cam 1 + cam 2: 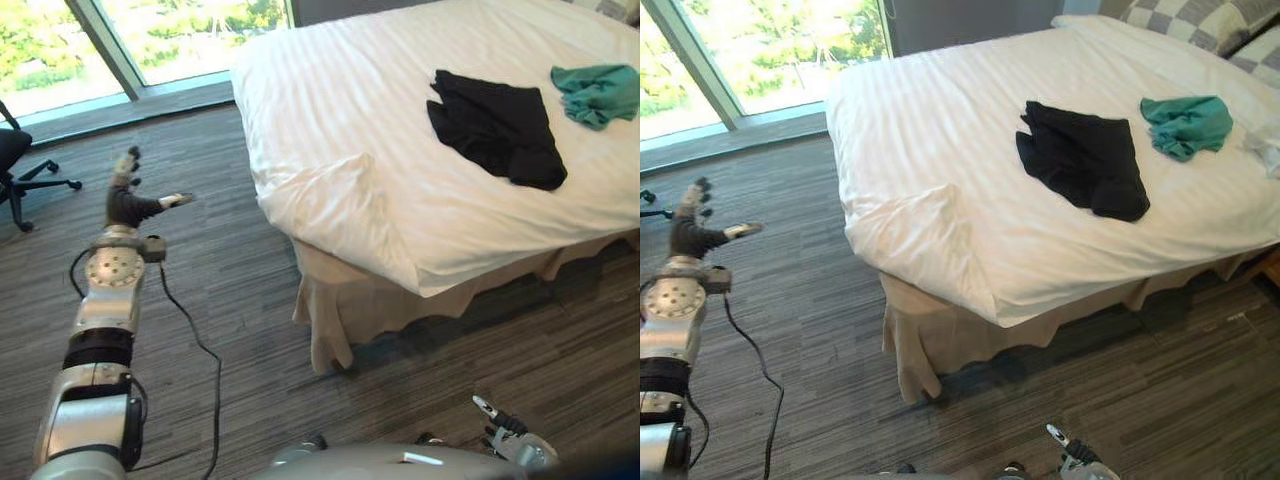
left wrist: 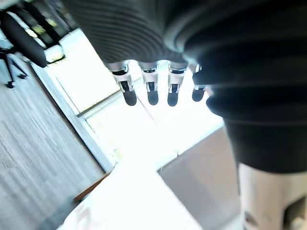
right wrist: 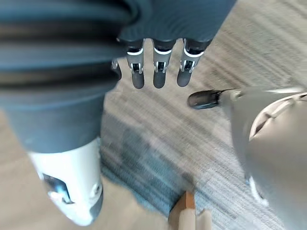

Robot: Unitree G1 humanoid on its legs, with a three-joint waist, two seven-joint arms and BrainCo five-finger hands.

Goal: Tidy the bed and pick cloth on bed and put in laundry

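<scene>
A black cloth [image 1: 497, 128] lies crumpled on the white bed [image 1: 350, 140], toward its right side. A teal cloth [image 1: 600, 93] lies just beyond it, nearer the pillows. My left hand [image 1: 128, 198] is raised over the floor well left of the bed, fingers [image 2: 152, 91] straight and empty. Low by the bed's foot hangs my right hand [image 1: 505, 428], its fingers [image 3: 159, 67] relaxed over the carpet and holding nothing.
A beige bed skirt [image 1: 340, 310] hangs at the bed's near corner. A black office chair [image 1: 15, 165] stands at the far left by the window [image 1: 150, 40]. Checked pillows [image 1: 1200, 22] sit at the bed's head. Grey striped carpet [image 1: 220, 260] covers the floor.
</scene>
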